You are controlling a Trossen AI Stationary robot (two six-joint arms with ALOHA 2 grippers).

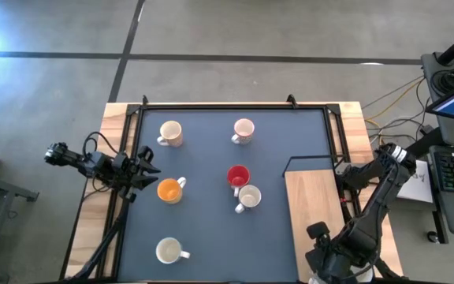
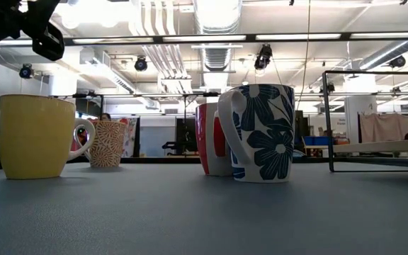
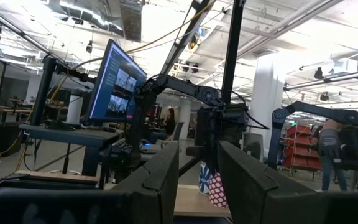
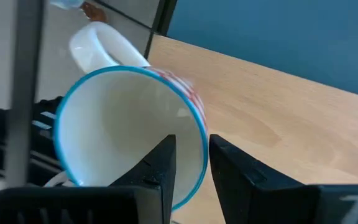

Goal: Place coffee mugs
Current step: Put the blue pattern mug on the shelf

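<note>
We see the right gripper (image 4: pixel 188 168) low at the worktop's near right corner, fingers a little apart straddling the rim of a white mug with a blue rim (image 4: pixel 129 134), one finger inside, one outside; firm grip or not, we cannot tell. The mug tilts over the light wood panel (image 4: pixel 278 118). The left gripper (image 1: pixel 146 170) hangs at the left edge of the dark mat (image 1: pixel 211 237), jaws apart, empty, just beside the orange mug (image 1: pixel 169 190). Red mug (image 1: pixel 238 176) touches a white mug (image 1: pixel 248 197) mid-mat; three more stand well apart.
</note>
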